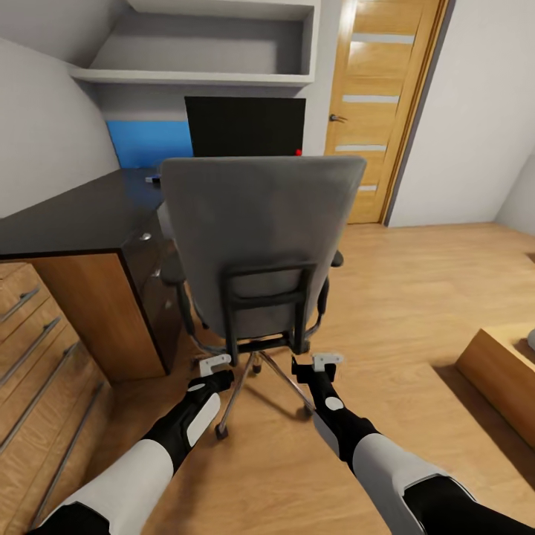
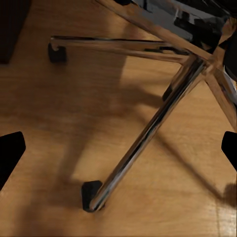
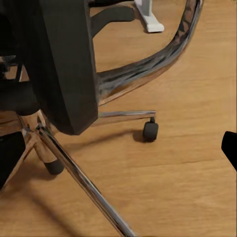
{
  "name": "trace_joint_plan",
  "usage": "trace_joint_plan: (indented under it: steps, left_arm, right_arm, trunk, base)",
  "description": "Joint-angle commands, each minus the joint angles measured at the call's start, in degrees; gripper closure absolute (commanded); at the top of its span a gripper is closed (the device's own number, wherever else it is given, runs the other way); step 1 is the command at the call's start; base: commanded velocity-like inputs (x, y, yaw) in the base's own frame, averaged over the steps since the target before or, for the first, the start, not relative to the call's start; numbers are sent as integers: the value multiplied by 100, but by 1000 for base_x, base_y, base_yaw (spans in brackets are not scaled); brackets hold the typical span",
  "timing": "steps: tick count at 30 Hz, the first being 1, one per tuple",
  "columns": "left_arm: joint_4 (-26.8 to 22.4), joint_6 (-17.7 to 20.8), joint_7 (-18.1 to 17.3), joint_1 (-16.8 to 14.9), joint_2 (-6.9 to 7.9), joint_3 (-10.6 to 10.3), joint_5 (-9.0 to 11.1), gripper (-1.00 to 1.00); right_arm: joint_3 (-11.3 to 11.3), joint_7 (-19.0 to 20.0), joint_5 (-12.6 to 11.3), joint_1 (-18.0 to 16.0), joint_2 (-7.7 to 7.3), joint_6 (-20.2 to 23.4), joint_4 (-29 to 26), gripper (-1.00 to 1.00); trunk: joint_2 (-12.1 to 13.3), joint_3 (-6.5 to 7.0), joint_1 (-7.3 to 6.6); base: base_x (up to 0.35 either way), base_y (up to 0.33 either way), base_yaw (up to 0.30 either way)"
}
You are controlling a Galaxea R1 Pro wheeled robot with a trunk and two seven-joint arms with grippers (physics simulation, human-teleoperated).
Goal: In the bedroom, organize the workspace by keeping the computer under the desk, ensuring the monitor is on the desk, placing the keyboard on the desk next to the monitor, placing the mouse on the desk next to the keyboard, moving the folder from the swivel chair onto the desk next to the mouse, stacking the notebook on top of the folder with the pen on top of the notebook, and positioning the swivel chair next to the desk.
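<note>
Floor: light wood (image 1: 416,297) | on it: chair (image 1: 256,223) on casters, black desk (image 1: 74,215) | on desk: monitor (image 1: 245,126)

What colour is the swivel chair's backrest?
Grey, on the padded office chair with chrome star base; clearest in the head view.

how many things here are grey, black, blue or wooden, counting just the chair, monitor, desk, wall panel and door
grey: 1, the swivel chair
black: 2, the monitor and the desk
blue: 1, the wall panel
wooden: 1, the door
total: 5
</note>
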Motion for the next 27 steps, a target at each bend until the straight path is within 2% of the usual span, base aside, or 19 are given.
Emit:
trace_joint_plan:
  steps: [1, 7, 27]
  left_arm:
    - [-17, 15, 47, -6, 5, -38, 3, -100]
    - [-17, 15, 45, -6, 42, -38, -5, -100]
    - [-17, 15, 45, -6, 61, -38, -6, -100]
  right_arm:
    - [50, -27, -60, -5, -2, -22, 6, -100]
    - [47, -25, -60, -3, -1, -22, 6, -100]
    - [50, -17, -55, 12, -4, -31, 6, -100]
  trunk:
    - [-2, -4, 2]
    - [-2, -4, 2]
    - [-2, -4, 2]
  base:
    - [329, 120, 195]
    - [329, 121, 134]
    - [329, 16, 1]
